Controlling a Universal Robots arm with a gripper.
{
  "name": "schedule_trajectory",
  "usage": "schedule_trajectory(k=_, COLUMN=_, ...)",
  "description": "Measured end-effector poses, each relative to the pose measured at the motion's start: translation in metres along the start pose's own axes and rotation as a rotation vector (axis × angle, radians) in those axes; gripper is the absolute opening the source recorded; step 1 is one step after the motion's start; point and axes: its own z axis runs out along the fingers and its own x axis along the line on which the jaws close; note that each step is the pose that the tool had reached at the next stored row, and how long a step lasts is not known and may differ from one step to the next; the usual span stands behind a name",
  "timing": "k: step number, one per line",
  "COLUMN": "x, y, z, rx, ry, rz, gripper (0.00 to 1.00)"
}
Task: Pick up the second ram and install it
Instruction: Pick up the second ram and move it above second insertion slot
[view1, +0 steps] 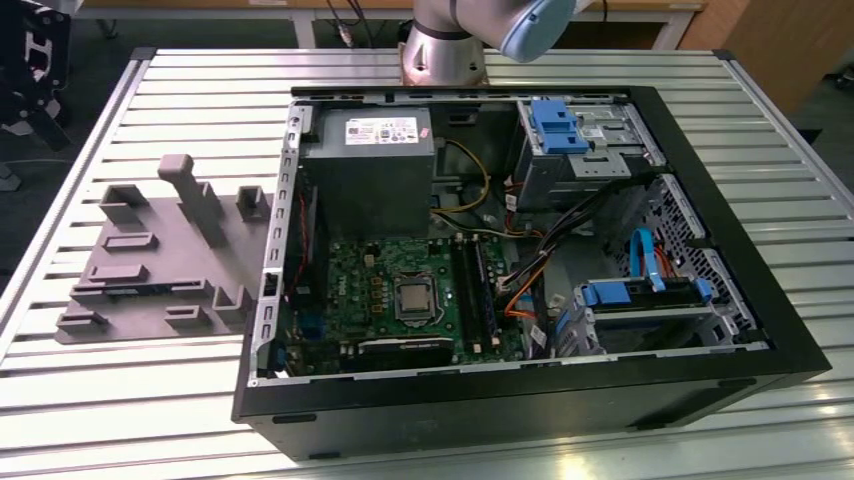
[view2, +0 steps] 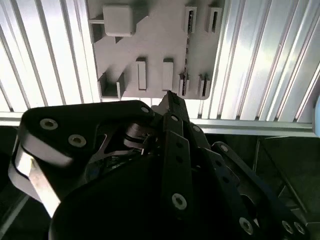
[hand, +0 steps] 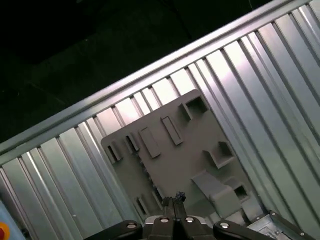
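One memory stick (view2: 186, 60) stands on edge in the grey holder (view2: 155, 45), just ahead of the gripper (view2: 170, 97), whose jaws are together and empty. It is probably light, stiff and fragile, so grip its flat faces. The slatted metal surface (view1: 200, 100) carries the holder beside the open computer case (view1: 534, 400).

Ribbed bare-metal table (view1: 174, 100), matt grey plastic holder (view1: 160, 225), matt black case (view1: 507, 405), glossy blue plastic brackets (view1: 554, 125)

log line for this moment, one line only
hand: shut, empty, over grey moulded fixture plate | thin dark second ram stick: on edge in plate's holders, not yet picked
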Motion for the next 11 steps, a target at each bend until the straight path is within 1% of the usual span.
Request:
schedule_trajectory(k=8, x=0.0, y=-0.0001, z=0.001, rx=-0.0036, ry=0.0065, rz=-0.145, gripper=0.11)
schedule_trajectory(k=9, x=0.0001, y=-0.0001, z=0.001, rx=-0.0038, ry=0.0068, rz=-0.152, gripper=0.11)
schedule_trajectory(k=11, x=0.0001, y=0.0, z=0.001, rx=-0.0038, ry=0.0069, rz=-0.153, gripper=0.11)
